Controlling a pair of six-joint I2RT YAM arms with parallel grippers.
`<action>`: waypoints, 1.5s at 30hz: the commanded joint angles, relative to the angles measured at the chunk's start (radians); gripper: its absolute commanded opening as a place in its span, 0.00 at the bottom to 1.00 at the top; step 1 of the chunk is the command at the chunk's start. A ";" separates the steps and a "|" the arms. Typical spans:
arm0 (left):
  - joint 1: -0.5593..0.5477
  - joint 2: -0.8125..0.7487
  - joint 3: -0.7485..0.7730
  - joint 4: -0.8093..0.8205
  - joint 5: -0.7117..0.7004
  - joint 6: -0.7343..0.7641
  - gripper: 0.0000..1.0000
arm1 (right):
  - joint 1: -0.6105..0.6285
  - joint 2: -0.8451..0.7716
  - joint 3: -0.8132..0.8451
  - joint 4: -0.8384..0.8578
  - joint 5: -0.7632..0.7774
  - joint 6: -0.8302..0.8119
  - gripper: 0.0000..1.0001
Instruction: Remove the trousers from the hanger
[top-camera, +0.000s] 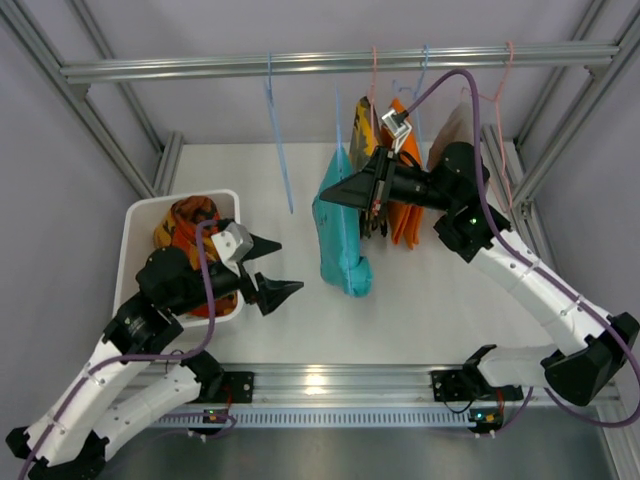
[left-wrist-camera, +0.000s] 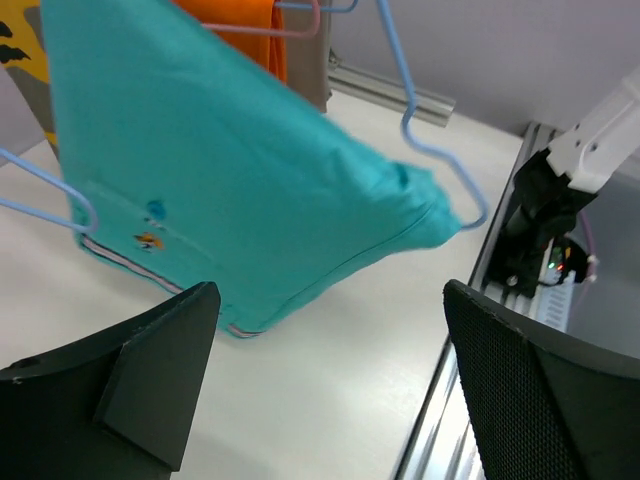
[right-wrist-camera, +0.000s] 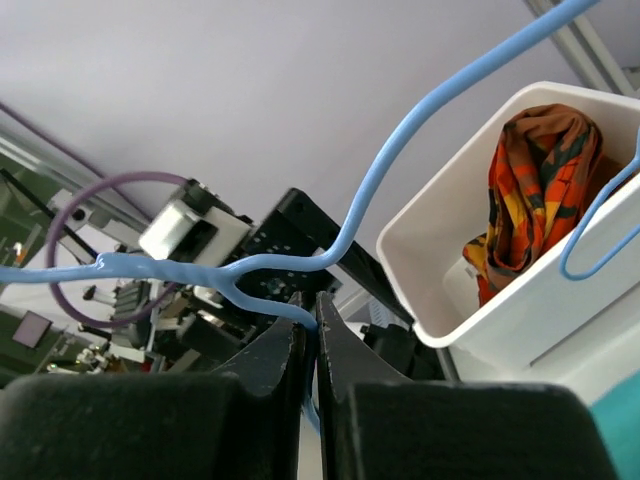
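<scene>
Clamps the right gripper (top-camera: 326, 197) on the blue hanger (right-wrist-camera: 380, 190) (teal trousers (top-camera: 340, 245) hanging from it); holds the left gripper (top-camera: 286, 266) spread apart beside the white bin (top-camera: 133, 214) of patterned trousers (top-camera: 186, 226), at the table (top-camera: 450, 300) left edge.

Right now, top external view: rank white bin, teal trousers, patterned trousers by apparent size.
1. white bin
2. teal trousers, hanging nearer the camera, so possibly flattered
3. patterned trousers in the bin, partly covered by the left arm; only the visible part counted
</scene>
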 joint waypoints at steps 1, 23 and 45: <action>-0.004 -0.029 -0.081 -0.047 -0.014 0.160 0.98 | 0.014 -0.056 0.017 0.157 0.000 0.010 0.00; -0.531 0.029 -0.388 0.554 -0.664 0.561 0.99 | -0.005 0.025 0.213 -0.075 0.115 0.172 0.00; -0.470 0.220 -0.316 0.732 -0.840 0.512 0.57 | -0.042 0.008 0.239 -0.113 0.108 0.237 0.00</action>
